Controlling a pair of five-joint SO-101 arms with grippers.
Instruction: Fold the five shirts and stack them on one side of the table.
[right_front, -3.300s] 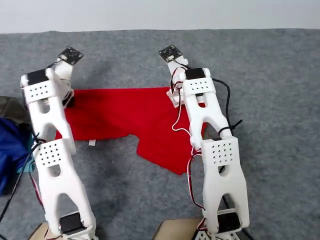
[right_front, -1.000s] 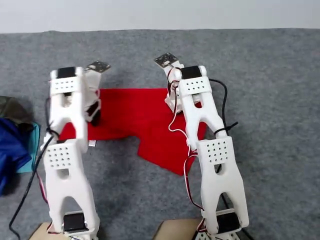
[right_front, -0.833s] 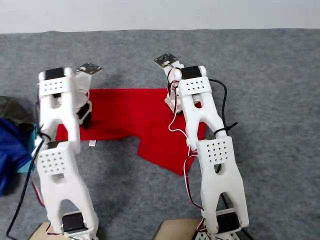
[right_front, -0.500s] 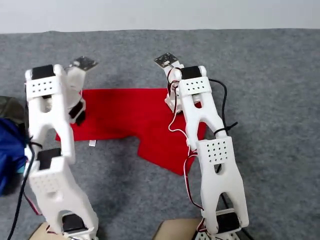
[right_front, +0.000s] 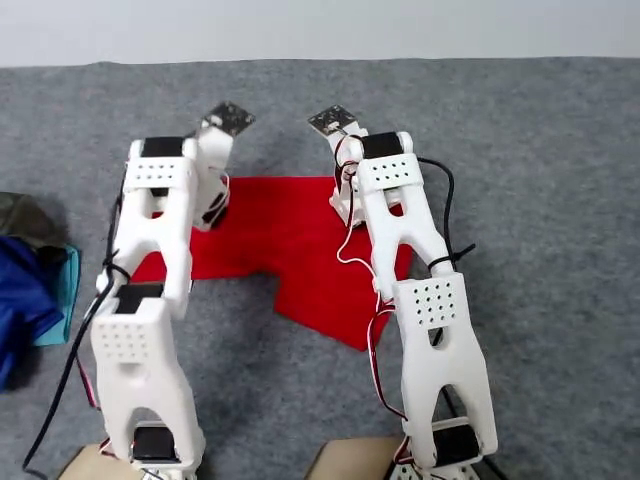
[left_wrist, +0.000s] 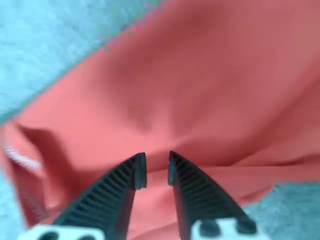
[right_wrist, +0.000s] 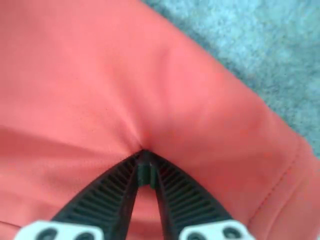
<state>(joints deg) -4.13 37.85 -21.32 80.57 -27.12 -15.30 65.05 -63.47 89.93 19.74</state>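
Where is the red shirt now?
High view: the red shirt lies spread mid-table, its far edge under the left gripper and right gripper, right of the blue clothes.

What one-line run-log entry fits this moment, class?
red shirt: partly spread on table | left gripper: slightly open over shirt | right gripper: shut, pinching shirt | other clothes: heaped at table's left edge

Left arm (right_front: 160, 188), right arm (right_front: 438, 305) extended forward. Left tool (left_wrist: 152, 169) jaws slightly parted; right tool (right_wrist: 145, 171) jaws closed.
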